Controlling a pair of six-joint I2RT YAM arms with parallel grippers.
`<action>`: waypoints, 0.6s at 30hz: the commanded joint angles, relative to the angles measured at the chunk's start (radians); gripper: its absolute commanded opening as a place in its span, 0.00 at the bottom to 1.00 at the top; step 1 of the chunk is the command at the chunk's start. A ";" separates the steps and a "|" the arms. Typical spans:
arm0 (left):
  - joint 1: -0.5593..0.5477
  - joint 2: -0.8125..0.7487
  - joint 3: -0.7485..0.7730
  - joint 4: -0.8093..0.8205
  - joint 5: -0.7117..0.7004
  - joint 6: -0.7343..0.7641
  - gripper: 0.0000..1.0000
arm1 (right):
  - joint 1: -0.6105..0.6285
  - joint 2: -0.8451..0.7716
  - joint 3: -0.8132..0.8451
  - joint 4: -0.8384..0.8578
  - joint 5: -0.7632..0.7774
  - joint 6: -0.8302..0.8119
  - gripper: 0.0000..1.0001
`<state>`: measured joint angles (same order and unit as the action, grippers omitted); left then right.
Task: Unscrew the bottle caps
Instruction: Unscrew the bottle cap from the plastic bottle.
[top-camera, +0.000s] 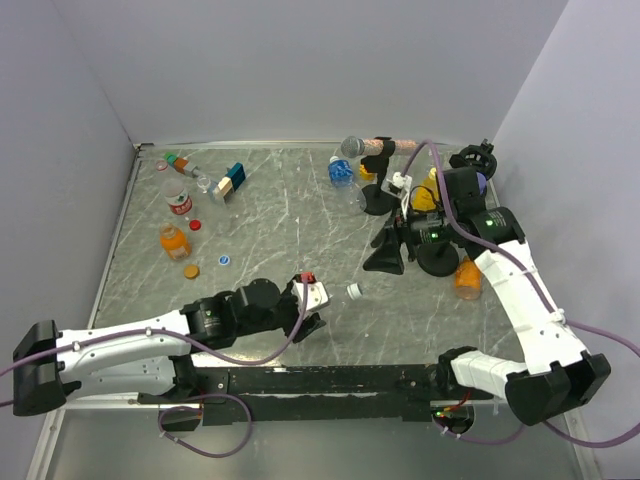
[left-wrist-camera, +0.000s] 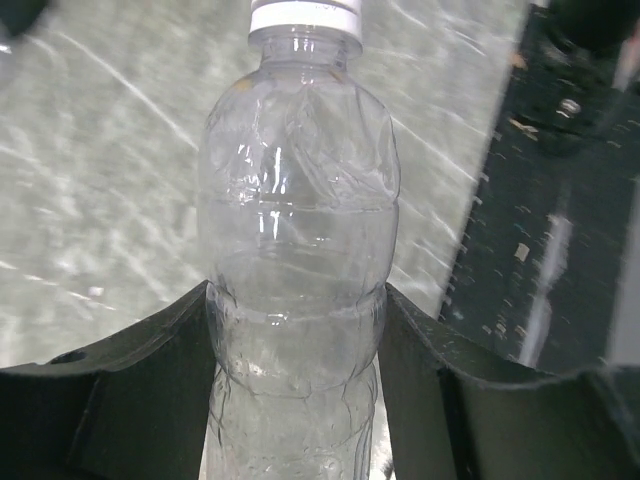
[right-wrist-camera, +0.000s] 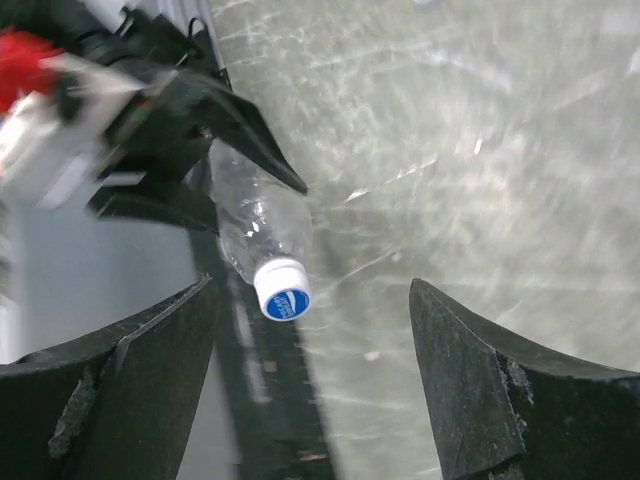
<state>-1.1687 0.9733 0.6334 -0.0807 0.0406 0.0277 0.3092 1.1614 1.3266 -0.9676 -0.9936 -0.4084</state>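
left gripper (left-wrist-camera: 295, 310): its two black fingers are clamping the lower body of a clear, crumpled plastic bottle (left-wrist-camera: 297, 190), one finger pressing on each side.
clear bottle: it is sticking out forward past the left fingertips, with its neck pointing away from the left wrist and toward the right gripper.
bottle cap: a small round white ribbed cap with a blue top (right-wrist-camera: 284, 293) is sitting on the bottle's neck, at the end farthest from the left fingers.
right gripper (right-wrist-camera: 312, 300): its fingers are standing wide apart with nothing between them. it is facing the cap end-on from a short way off and is not touching it.
other bottles: a squat orange bottle (top-camera: 173, 240) and a clear red-labelled bottle (top-camera: 178, 200) are standing well apart from the left gripper, ahead and to its left.
loose caps: a red cap (top-camera: 195, 224), an orange cap (top-camera: 190, 270) and a blue cap (top-camera: 223, 260) are lying on the grey marbled table (top-camera: 280, 215), between those bottles and the left gripper.
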 joint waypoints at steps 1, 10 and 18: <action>-0.097 0.002 0.023 0.130 -0.301 0.050 0.01 | -0.039 0.006 -0.122 0.056 0.030 0.359 0.83; -0.144 0.085 0.031 0.220 -0.396 0.055 0.01 | -0.030 0.050 -0.188 0.064 -0.069 0.404 0.79; -0.152 0.107 0.031 0.256 -0.398 0.044 0.01 | 0.001 0.090 -0.185 0.059 -0.076 0.396 0.74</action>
<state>-1.3090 1.0725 0.6342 0.0971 -0.3344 0.0681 0.2955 1.2457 1.1225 -0.9264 -1.0443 -0.0376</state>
